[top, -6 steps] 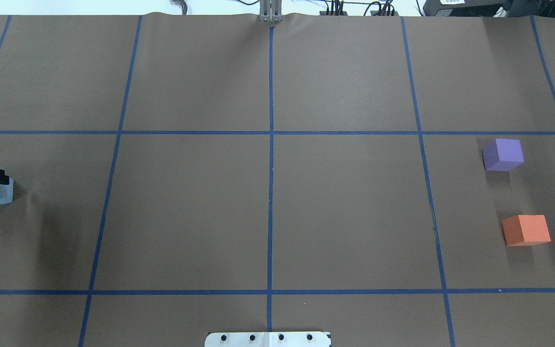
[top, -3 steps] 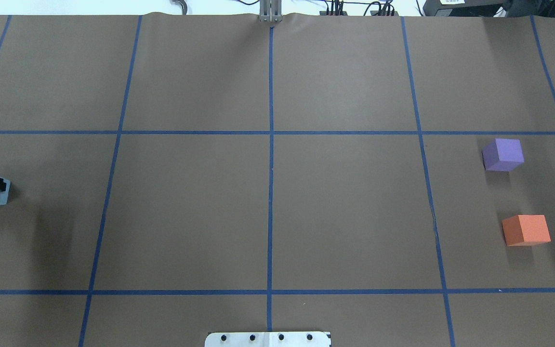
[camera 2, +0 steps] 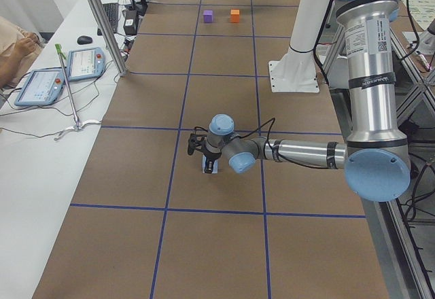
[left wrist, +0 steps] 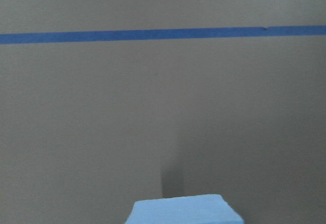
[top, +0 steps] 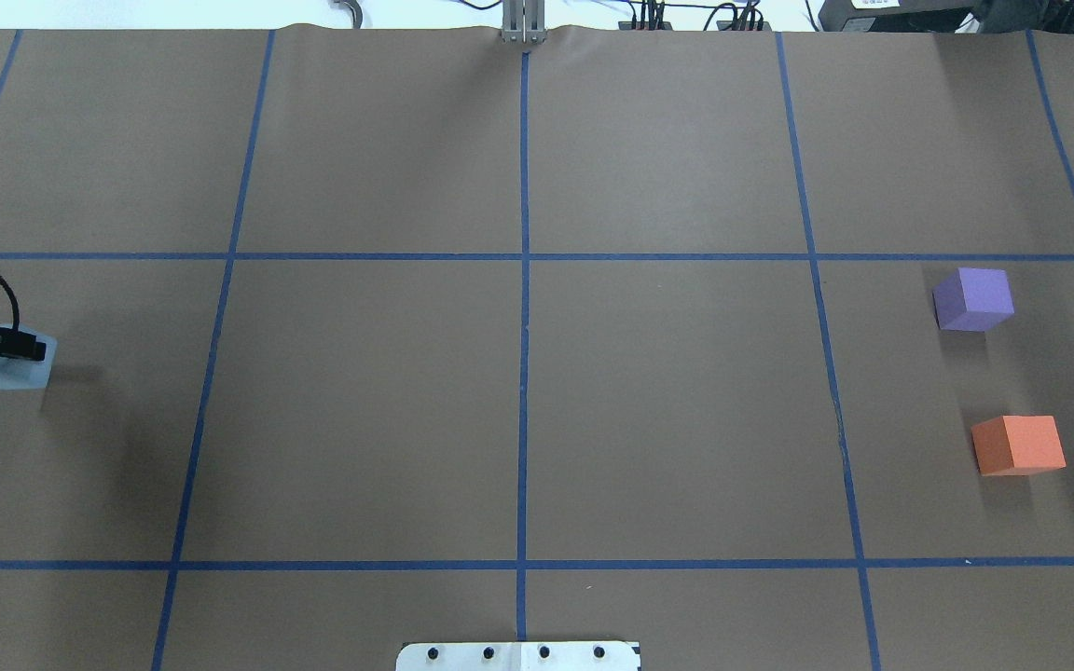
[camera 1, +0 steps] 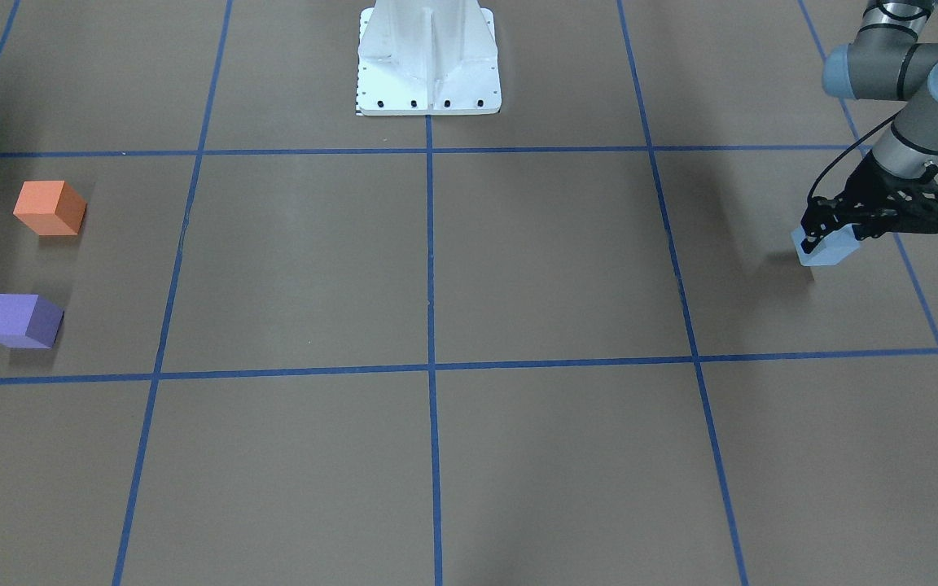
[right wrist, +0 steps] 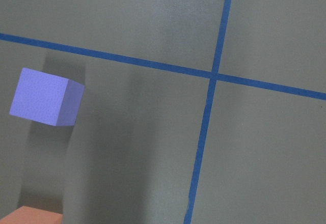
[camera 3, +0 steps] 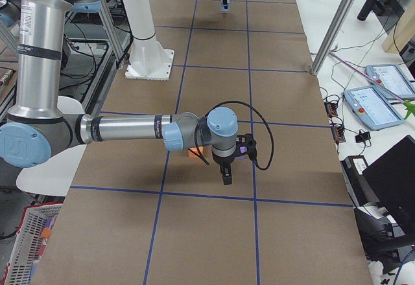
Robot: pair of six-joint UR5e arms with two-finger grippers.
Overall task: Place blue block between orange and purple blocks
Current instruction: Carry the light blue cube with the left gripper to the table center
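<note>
The light blue block (camera 1: 829,252) sits between the fingers of my left gripper (camera 1: 816,238), which is shut on it at the table's far left edge (top: 7,371). The block hangs a little above the paper, with its shadow beside it. Its top edge shows at the bottom of the left wrist view (left wrist: 183,211). The purple block (top: 973,300) and the orange block (top: 1019,445) rest far off on the right side, a gap between them. My right gripper (camera 3: 225,179) hovers near them. It shows only in the exterior right view, so I cannot tell if it is open or shut.
The white robot base plate (camera 1: 428,57) stands at the middle of the near edge. Blue tape lines (top: 523,373) grid the brown paper. A side table with tablets (camera 2: 61,75) and a metal post (camera 2: 102,20) lies across from the robot.
My left gripper has moved right, further into the overhead view, carrying the blue block. The purple and orange blocks have not moved.
</note>
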